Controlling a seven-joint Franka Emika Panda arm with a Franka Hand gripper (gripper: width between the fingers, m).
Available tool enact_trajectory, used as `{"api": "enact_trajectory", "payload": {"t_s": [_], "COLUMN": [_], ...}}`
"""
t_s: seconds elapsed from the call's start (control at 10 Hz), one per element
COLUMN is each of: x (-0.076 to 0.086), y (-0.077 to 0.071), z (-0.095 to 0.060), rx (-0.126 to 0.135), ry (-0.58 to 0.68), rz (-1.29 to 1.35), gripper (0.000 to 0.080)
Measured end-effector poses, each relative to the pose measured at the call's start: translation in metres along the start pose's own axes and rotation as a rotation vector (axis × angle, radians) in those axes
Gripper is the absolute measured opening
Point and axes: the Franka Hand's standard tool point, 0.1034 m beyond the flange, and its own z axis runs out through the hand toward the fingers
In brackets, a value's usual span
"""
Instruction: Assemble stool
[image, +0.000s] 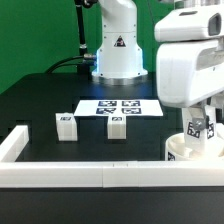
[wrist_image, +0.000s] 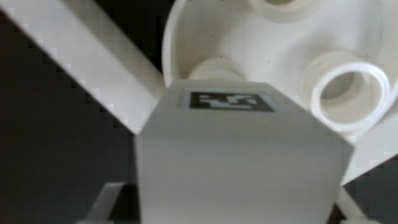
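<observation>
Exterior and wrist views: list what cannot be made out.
Seat: exterior view, partly behind the held leg and the front white rail, cut by the right edge.
Leg over the seat: wrist view, its own body hides whether its end meets a slot.
Two loose legs: exterior view, tags too small.

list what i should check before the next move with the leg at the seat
1. Held leg gripped by the tool: ok.
2. Held leg upright over the seat: ok.
3. Held leg lined up with a seat socket: cannot tell.
4. Two spare legs standing well apart from the tool: ok.
5. Marker board away from the tool: ok.
</observation>
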Motion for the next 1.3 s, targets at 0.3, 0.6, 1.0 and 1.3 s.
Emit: {"api": "enact_trajectory", "payload": {"t_s": [0.3,0.6,1.0,1.3], "x": [0.014,0.019,0.014,0.000], "y": [-0.006,-0.006,-0.001,0.000], "z": [0.003,0.003,0.002,0.000], "rx": [-0.006,-0.013,0.002,0.050], "ry": [0.060,0.117,0.161,0.237], "rz": [0.407,0.577,0.871,1.304], "gripper": [0.0340,0.0340,0.0340,0.0340]}}
